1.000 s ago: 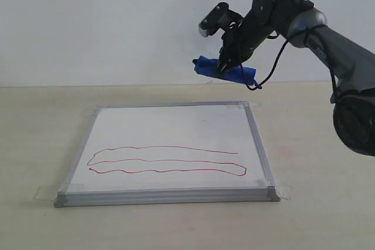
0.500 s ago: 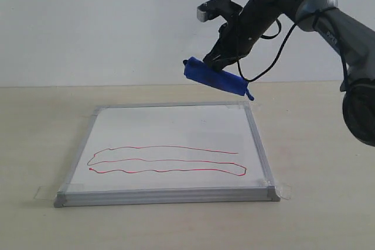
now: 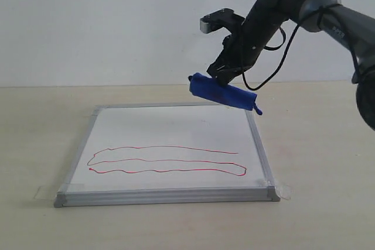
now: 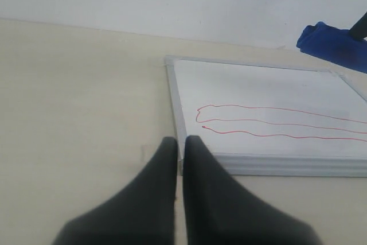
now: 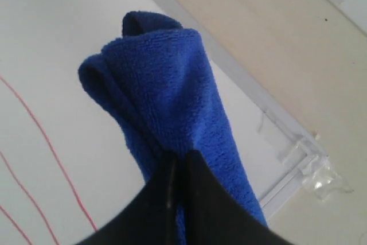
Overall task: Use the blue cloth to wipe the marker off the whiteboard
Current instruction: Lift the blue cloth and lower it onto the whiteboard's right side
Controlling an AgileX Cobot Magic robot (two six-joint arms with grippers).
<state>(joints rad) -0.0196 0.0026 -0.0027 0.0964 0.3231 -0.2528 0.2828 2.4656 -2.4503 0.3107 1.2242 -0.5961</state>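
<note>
The whiteboard [image 3: 170,127] lies flat on the beige table, silver-framed, with the marker [image 3: 167,160] as a thin red looping squiggle across its near half. My right gripper [image 3: 221,80] is shut on the blue cloth [image 3: 222,92], a rolled bundle hanging in the air over the board's far right corner. From the right wrist the blue cloth [image 5: 166,107] bulges past the closed black fingers [image 5: 198,199], above the whiteboard [image 5: 63,44]. My left gripper [image 4: 180,143] is shut and empty, raised in front of the near left corner of the whiteboard [image 4: 258,84], with the marker [image 4: 269,121] beyond it.
Clear tape tabs [image 3: 284,191] stick out at the board's corners. A black cable [image 3: 275,65] hangs from the right arm. A pale wall [image 3: 117,21] rises behind the table. Bare beige tabletop [image 3: 322,144] surrounds the board.
The right gripper has carried the blue cloth in from behind the board's far edge, ending over its far right corner. The cloth now tilts down to the right.
</note>
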